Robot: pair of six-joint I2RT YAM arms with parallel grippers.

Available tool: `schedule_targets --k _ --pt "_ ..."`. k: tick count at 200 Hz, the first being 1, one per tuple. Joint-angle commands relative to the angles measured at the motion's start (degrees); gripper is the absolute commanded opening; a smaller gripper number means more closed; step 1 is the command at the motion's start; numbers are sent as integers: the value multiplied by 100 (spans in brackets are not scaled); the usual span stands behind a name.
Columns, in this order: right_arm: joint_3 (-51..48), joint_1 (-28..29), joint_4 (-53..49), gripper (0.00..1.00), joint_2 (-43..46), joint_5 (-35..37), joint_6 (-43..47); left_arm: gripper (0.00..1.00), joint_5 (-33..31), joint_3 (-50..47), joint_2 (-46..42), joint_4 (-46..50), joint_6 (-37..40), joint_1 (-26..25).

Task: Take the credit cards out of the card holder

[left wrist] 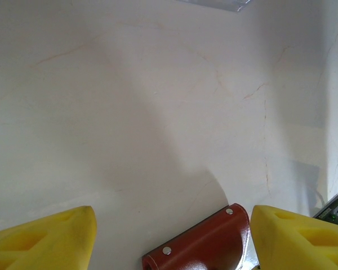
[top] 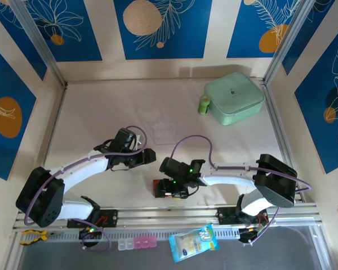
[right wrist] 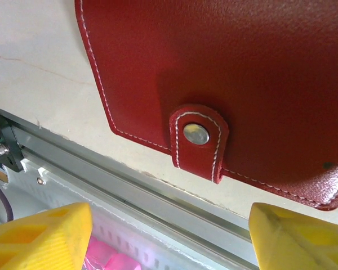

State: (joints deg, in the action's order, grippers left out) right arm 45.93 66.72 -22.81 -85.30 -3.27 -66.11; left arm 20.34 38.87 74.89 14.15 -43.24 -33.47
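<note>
Near the lower centre of the top view, under your right arm's wrist, the red card holder (top: 158, 188) lies flat on the table (top: 101, 112), just beside the aluminium rail (top: 158, 212). The right wrist view shows it shut, with the snap tab (right wrist: 198, 140) pressed down, so the credit cards are presumably inside. The step in hand, by my judgement, is opening it: pin the body with one gripper and pry up the tab's rounded end with a fingertip of the other, taking care not to shove the holder onto the rail. Your right gripper (right wrist: 169, 236) has its fingers spread wide, hovering short of the holder and gripping nothing. Your left gripper (left wrist: 174, 239) is just as wide and empty, with a red riveted edge, likely the holder's, between its fingers
</note>
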Motion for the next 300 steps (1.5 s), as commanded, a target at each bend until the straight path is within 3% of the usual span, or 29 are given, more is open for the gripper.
schedule_targets --k 1,93,131,163,206,239,273,300 --pt "-93 -118 74 74 -79 -10 -57 73 -72 225 30 75 -35 -96" --pt "-34 -1145 402 74 -198 -69 644 75 -316 129 -376 565 26 -167" --pt "-157 -1630 987 73 -263 -697 697 75 -542 169 -403 745 2 -435" --pt "-54 -1860 610 72 -19 -581 818 75 -658 178 -271 691 -125 -761" --pt "238 -1518 -682 71 385 161 752 73 -741 -130 -340 378 -410 -908" --pt "312 -969 -1034 73 399 529 282 72 -927 -281 -532 482 -483 -898" --pt "712 -543 -1511 98 -98 882 -410 73 -1214 -477 -921 671 -542 -823" --pt "1132 -266 -1760 99 -539 1214 -824 75 -1331 -638 -1331 921 -586 -647"
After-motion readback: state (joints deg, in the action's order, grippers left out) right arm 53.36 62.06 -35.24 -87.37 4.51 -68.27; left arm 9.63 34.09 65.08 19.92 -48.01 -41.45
